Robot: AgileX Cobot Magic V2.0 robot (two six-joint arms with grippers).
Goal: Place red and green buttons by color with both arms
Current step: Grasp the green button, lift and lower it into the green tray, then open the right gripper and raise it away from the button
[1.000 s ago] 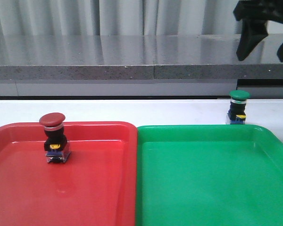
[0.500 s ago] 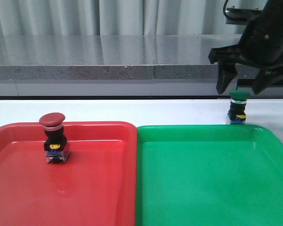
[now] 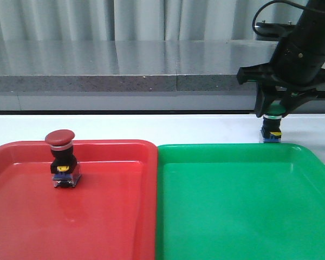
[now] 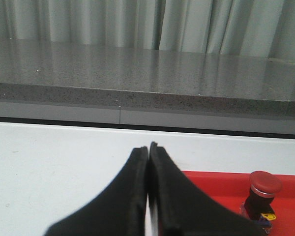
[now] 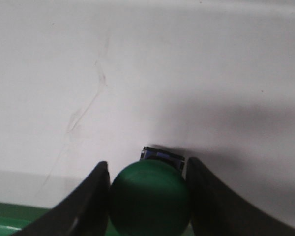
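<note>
Black right end effector (image 3: 274, 107): fingers apart, straddling the cap of the green button (image 3: 272, 125), contact not discernible. Button upright on the white bench (image 3: 151, 127), just behind the green tray (image 3: 244, 206). Left end effector (image 4: 148, 152): fingers pressed together, empty. Red button (image 3: 62, 157): upright inside the red tray (image 3: 108, 216).
</note>
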